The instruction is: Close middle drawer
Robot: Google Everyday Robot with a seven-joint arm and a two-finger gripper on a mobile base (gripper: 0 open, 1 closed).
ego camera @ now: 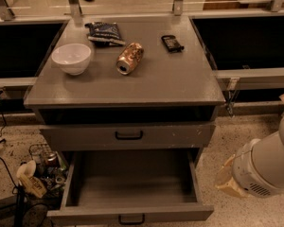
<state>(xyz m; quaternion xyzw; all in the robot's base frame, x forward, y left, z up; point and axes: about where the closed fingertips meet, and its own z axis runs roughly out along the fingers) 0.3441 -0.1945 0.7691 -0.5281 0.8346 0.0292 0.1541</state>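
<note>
camera view | tool (227, 179) is being held low, right of the cabinet; its state cannot be told | middle drawer (132, 186) is standing pulled out, just left of the tool | judgement: its front should be pushed squarely at the handle (131, 219), straight inward, so jamming is avoided | being counted up-left of the tool on the counter (180, 86): one bowl (71, 58), one can (129, 58), one bag (105, 32), one black item (172, 43)
</note>
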